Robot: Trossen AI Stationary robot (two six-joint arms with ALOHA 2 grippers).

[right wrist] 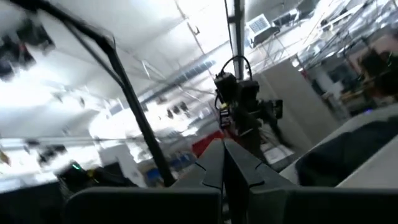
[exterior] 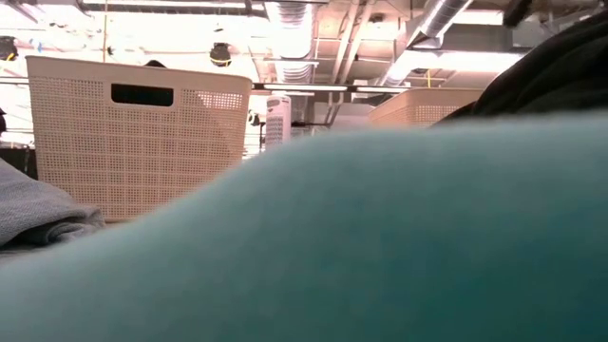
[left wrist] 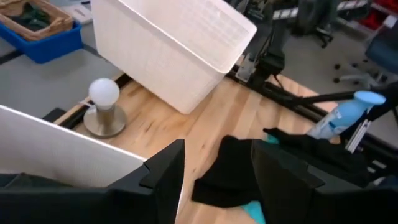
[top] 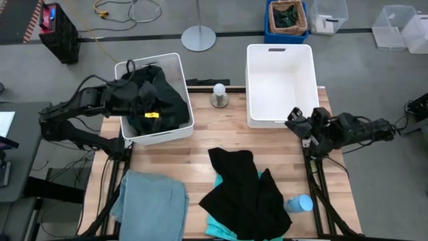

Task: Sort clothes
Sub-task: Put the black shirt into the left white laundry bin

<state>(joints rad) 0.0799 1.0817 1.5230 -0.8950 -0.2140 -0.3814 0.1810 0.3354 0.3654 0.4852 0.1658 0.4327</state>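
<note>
A black garment (top: pixel 244 191) lies spread on the table's near middle, over a bright turquoise garment (top: pixel 217 226). A dusty grey-blue garment (top: pixel 150 201) lies at the near left. A dark garment (top: pixel 164 110) lies in the left white bin (top: pixel 184 73). My left gripper (left wrist: pixel 217 180) is open and empty above that bin (top: pixel 160 94). My right gripper (right wrist: pixel 224 165) is shut and empty at the table's right edge (top: pixel 293 120), beside the right bin, and its wrist view looks up at the ceiling. The turquoise cloth (exterior: pixel 380 237) fills most of the low view.
An empty white bin (top: pixel 281 84) stands at the far right. A bulb on a round metal base (top: pixel 219 96) stands between the two bins. A blue spray bottle (top: pixel 299 204) lies near the right edge. Bare wood shows in the table's middle.
</note>
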